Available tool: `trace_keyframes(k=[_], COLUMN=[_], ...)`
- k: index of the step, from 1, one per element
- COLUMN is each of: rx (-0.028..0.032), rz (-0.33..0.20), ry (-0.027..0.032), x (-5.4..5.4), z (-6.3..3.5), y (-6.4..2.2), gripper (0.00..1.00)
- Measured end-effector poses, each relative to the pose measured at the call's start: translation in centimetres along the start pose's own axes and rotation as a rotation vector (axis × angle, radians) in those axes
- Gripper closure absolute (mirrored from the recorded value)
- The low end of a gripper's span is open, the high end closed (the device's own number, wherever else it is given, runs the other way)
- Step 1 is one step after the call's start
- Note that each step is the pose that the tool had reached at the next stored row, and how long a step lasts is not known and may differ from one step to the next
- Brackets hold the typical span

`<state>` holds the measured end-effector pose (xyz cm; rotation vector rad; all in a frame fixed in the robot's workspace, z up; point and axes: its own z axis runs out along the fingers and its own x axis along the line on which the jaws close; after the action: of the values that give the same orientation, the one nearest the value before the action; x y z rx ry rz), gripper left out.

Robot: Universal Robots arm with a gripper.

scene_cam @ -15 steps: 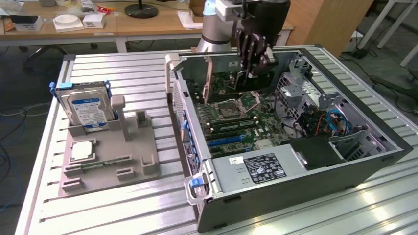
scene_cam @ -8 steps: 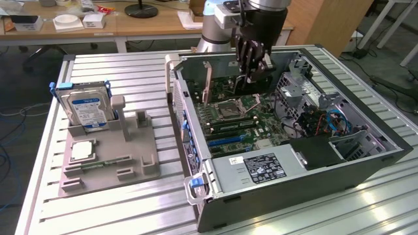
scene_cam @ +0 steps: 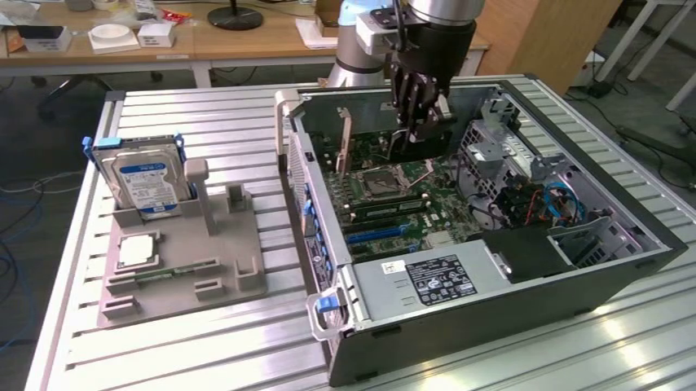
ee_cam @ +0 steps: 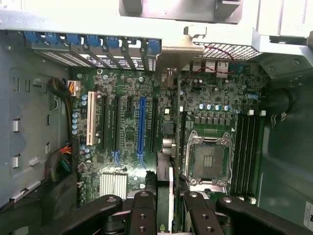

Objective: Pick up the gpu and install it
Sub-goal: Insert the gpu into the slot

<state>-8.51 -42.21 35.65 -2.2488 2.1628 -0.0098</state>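
The tool (scene_cam: 419, 122) apparently pinches the gpu (ee_cam: 169, 188) edge-on over the motherboard (ee_cam: 127, 122) inside the open computer case (scene_cam: 490, 326) on a slatted metal bench (scene_cam: 185, 106); wooden desks (scene_cam: 218, 45) stand behind. The arm (scene_cam: 441, 24) reaches straight down.

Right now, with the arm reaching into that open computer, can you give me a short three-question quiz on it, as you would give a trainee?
1. True or false: the gripper is down inside the open computer case, above the motherboard.
2. In the wrist view, what sits between the gripper's fingers? A) a screwdriver B) the gpu, seen edge-on C) a fan
3. Fill in: the hard drive with the blue-white label stands upright in the gray holder on the exterior view's ____.

Key: 1 true; 2 B; 3 left.
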Motion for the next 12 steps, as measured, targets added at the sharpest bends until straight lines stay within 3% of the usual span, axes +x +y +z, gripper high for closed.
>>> trace_keyframes(k=[6, 12], rx=[0.0000, 0.0005], rz=[0.002, 0.042], ry=[0.0000, 0.0008], x=[0.00, 0.00], z=[0.02, 0.10], y=[0.00, 0.00], gripper=[0.74, 0.74])
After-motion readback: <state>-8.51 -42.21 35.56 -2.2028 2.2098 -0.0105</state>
